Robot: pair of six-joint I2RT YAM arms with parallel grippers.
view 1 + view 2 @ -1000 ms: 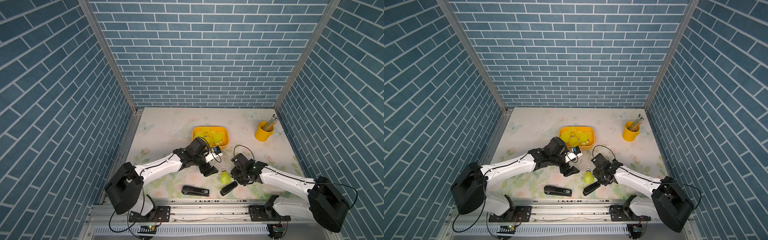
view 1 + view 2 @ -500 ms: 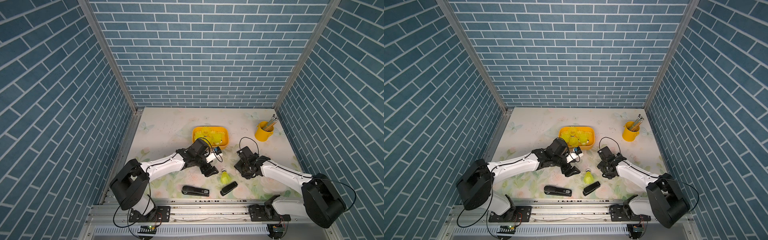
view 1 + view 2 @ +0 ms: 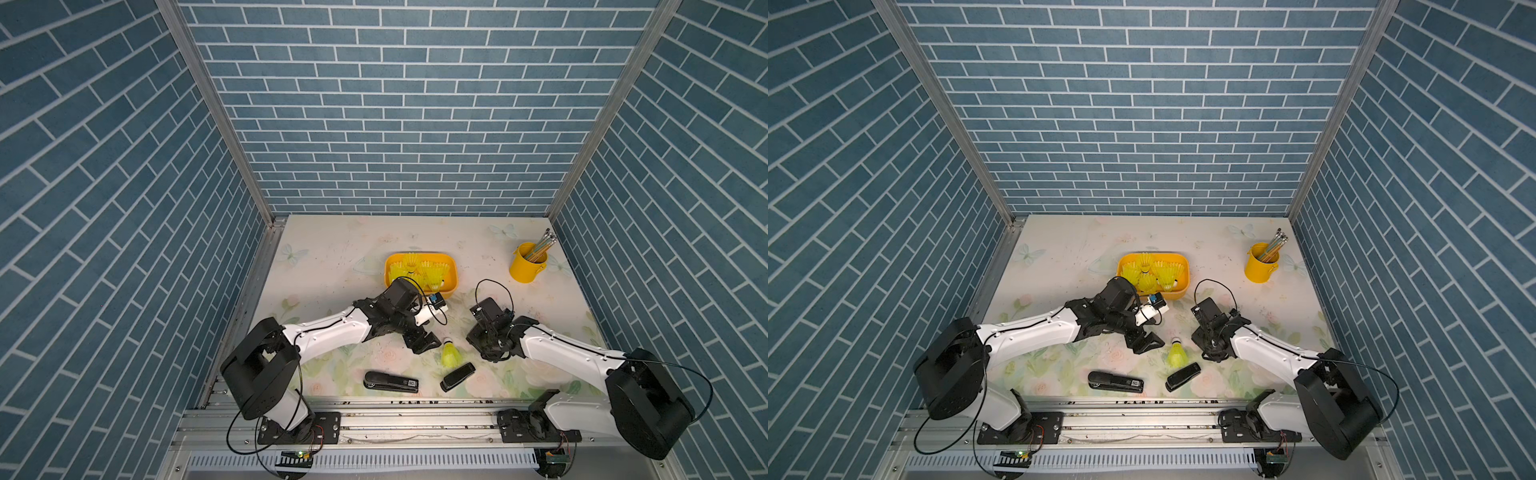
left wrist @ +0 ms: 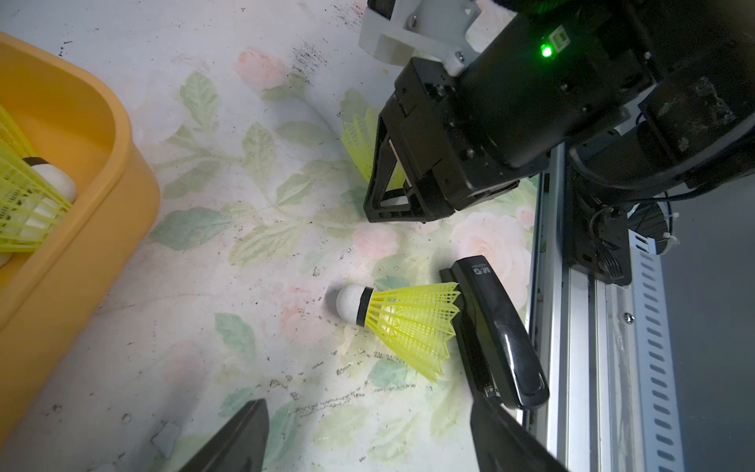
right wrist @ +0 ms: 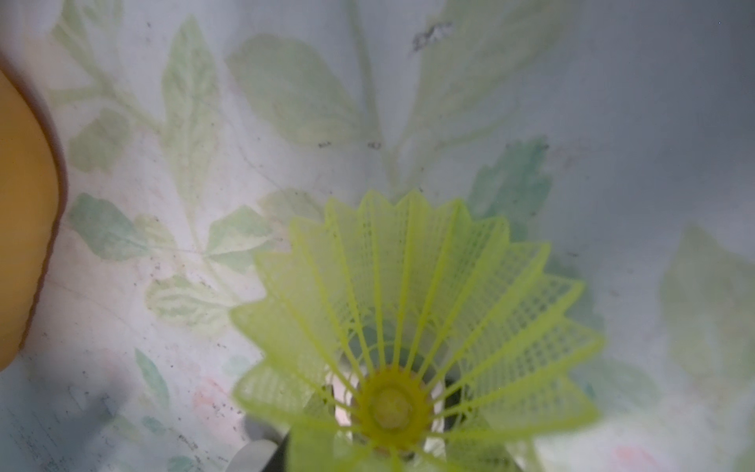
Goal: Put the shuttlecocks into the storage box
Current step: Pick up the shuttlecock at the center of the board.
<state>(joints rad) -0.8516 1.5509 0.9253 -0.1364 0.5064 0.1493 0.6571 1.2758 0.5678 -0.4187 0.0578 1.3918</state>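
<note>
Currently, the right gripper (image 4: 404, 204) is closing around one shuttlecock, while the left gripper (image 4: 365, 408) is held spread left of a loose shuttlecock (image 4: 402, 323) touching a stapler (image 4: 498, 339)

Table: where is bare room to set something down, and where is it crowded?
Free: the strip between the back wall and the storage box; the patch left of the box. Crowded: the front middle, with the left gripper, right gripper, loose shuttlecock and two staplers.

Left arm (image 3: 328, 332): stretched low, reaching inward toward the middle.
Left claw (image 3: 422, 341): jaws spread wide, nothing between them.
Right arm (image 3: 561, 353): stretched inward, wrist bent down.
Right claw (image 4: 402, 204): pointing down, closing around a shuttlecock (image 5: 408, 306).
</note>
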